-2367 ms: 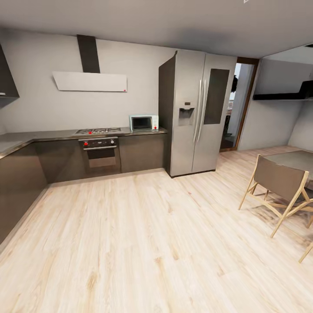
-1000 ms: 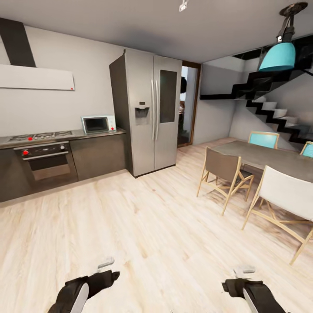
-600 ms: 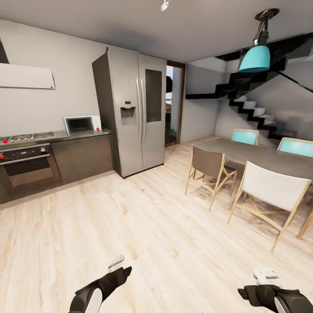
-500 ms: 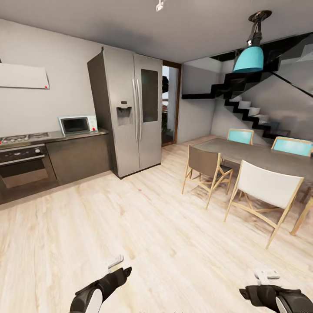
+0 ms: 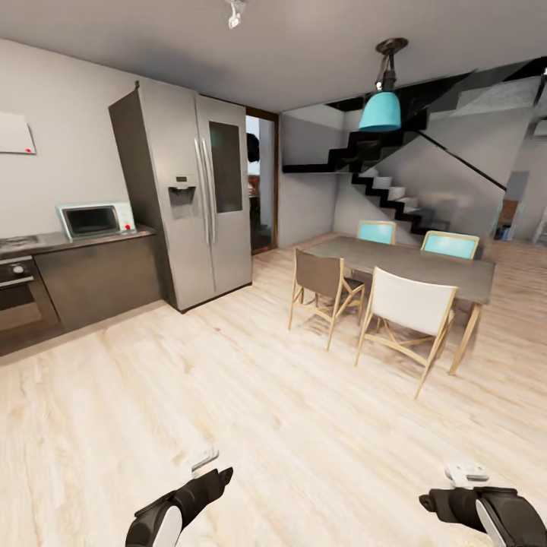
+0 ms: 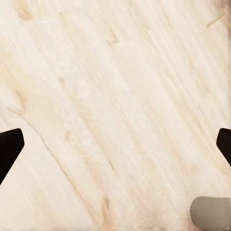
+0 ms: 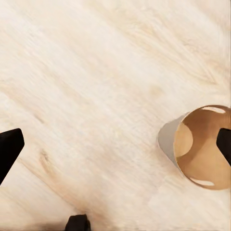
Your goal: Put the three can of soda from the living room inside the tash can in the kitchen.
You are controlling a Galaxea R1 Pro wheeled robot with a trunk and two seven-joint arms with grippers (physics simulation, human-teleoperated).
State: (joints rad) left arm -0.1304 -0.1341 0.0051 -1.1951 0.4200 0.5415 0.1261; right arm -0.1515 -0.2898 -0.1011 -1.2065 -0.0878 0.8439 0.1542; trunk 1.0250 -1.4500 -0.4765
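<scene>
**Empty end effectors in the kitchen, the bucket under my right arm**

I stand on the pale wood plank floor (image 5: 251,410) of the kitchen with both arms low and forward, I think so that nothing swings while I travel. My left end effector (image 5: 203,465) is spread apart and holds nothing; in its wrist view the black fingertips (image 6: 9,147) sit at the two edges with bare floor between. My right end effector (image 5: 465,477) is also spread and empty. Below it stands the pale grey tapered bucket with tan-brown inside (image 7: 199,147), upright on the floor, mouth open upward. No soda can is visible, so I judge they wait in the living room.

The tall steel double-door fridge (image 5: 190,201) and dark brown counter (image 5: 91,270) close the far left. The grey dining table with wooden chairs (image 5: 410,262) stands at the right. Between them a wide floor strip leads to the dark-framed doorway (image 5: 260,186).
</scene>
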